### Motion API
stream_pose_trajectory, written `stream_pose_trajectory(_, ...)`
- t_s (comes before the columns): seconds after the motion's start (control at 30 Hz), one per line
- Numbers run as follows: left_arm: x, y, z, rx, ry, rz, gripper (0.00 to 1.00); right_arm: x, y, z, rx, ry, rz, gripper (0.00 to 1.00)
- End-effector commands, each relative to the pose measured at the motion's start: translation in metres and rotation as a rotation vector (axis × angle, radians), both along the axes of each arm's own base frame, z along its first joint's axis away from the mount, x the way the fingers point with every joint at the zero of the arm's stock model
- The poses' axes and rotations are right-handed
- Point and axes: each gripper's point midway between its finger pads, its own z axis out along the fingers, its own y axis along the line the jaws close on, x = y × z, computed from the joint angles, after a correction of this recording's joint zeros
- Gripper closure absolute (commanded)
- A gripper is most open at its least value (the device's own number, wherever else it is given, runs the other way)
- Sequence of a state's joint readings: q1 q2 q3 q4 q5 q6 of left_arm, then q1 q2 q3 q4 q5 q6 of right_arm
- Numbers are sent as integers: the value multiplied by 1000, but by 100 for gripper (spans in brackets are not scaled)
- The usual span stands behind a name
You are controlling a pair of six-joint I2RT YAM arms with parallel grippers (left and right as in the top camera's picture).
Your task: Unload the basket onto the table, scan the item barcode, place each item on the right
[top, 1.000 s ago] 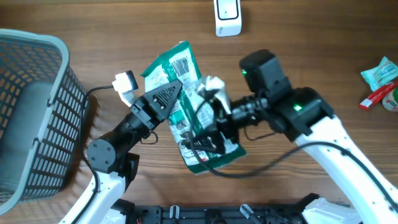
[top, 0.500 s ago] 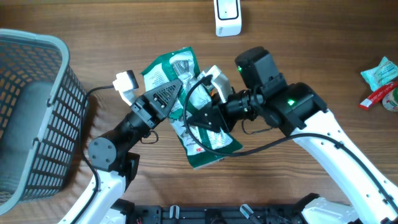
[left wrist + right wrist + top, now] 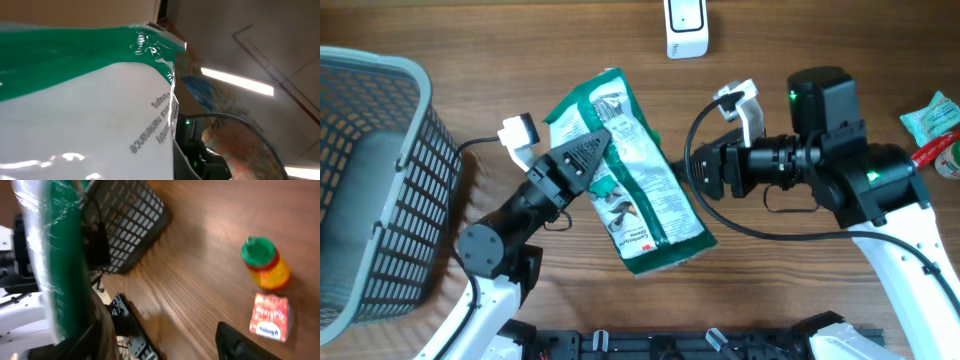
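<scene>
Holding entry, item 1: green-and-white pouch, raised over the wooden table at the centre of the overhead view, its long axis running from 11 o'clock to 5 o'clock.

Left gripper: clamped tight on the pouch's edge at 10 o'clock. The left half of its wrist view is filled by the pouch's green seal and white face with small print.

Right gripper: at 3 o'clock of the pouch, just beside its edge, jaws spread wide and gripping nothing.

Item 2: white scanner, at 12 o'clock, well apart from the pouch.

Item 3: grey mesh basket, at 9 o'clock.

Item 4: pale green packet, at 3 o'clock by the table edge.

Items 5 and 6, right wrist view: green-capped bottle with 1 red packet just beside it on the wood.
</scene>
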State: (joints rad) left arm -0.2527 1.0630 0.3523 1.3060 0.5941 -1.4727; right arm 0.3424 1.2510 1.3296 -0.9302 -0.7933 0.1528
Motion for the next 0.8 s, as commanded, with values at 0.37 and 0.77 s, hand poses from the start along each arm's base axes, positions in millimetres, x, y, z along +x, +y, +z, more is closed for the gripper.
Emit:
stream_pose_trajectory(0.37,-10,11,17,-2,-102,15,96,-41,28,59,306,-260,402,10)
stream_pose_trajectory(0.77,-9,12,17,-6,-99,21,96,-47,57,28,160,-264,429,11)
